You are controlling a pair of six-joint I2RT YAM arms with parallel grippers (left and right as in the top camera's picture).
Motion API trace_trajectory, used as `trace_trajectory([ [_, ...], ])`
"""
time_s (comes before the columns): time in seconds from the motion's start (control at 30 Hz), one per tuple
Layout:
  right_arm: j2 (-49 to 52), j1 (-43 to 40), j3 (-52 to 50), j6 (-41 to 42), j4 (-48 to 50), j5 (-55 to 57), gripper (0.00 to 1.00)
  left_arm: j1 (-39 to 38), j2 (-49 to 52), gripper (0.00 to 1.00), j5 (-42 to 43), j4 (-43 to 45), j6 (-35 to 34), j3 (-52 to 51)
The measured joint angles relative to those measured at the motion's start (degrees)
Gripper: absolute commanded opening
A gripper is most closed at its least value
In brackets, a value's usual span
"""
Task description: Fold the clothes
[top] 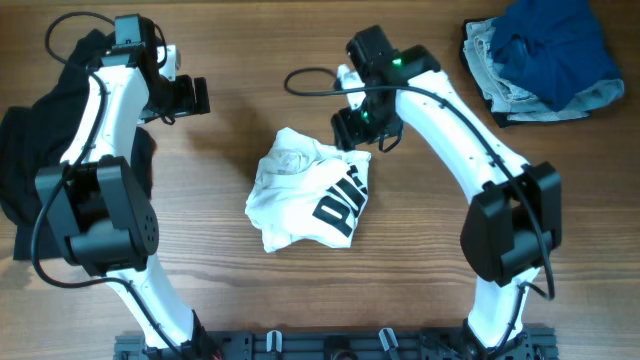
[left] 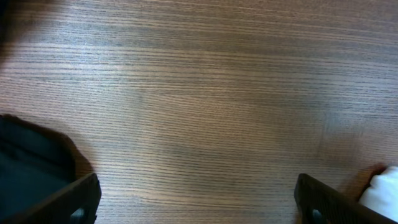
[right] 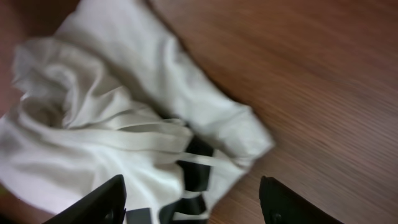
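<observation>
The white garment with black lettering (top: 308, 190) lies crumpled in the middle of the table, and it fills the left of the right wrist view (right: 112, 112). My right gripper (top: 352, 130) hovers at its far right corner, jaws open (right: 193, 208), with the cloth's edge below and between them but not pinched. My left gripper (top: 195, 97) is open over bare wood (left: 199, 208), left of the white garment. The black garment (top: 20, 170) is heaped at the left edge (left: 31, 165). A navy-blue garment (top: 555, 45) sits on pale-denim ones (top: 490, 60) at the far right.
The wooden table (top: 220, 290) shows bare wood around the white garment. A black cable (top: 305, 80) loops from the right arm over the table's far side. A black rail (top: 330, 345) runs along the front edge between the two arm bases.
</observation>
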Motion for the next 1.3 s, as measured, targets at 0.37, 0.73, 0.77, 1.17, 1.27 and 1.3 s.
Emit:
trace_trajectory([
  [0.37, 0.31, 1.05, -6.69, -6.62, 5.66, -7.74, 0.52, 0.00, 0.00, 1.00, 0.02, 0.37, 0.00, 0.00],
  [0.73, 0.31, 1.05, -11.98, -6.38, 12.20, -11.47, 0.04, 0.00, 0.00, 1.00, 0.02, 0.37, 0.00, 0.00],
  [0.77, 0.31, 1.05, -11.98, -6.05, 12.57, -11.63, 0.04, 0.00, 0.00, 1.00, 0.02, 0.37, 0.00, 0.00],
  [1.17, 0.35, 1.11, -3.32, -4.85, 12.74, -16.55, 0.04, 0.00, 0.00, 1.00, 0.00, 1.03, 0.00, 0.00],
  [1.27, 0.35, 1.73, -0.52, -4.83, 13.64, -17.84, 0.04, 0.00, 0.00, 1.00, 0.00, 1.03, 0.00, 0.00],
  [1.3, 0.35, 2.27, -0.39, -4.83, 14.03, -17.94, 0.04, 0.00, 0.00, 1.00, 0.02, 1.03, 0.00, 0.00],
])
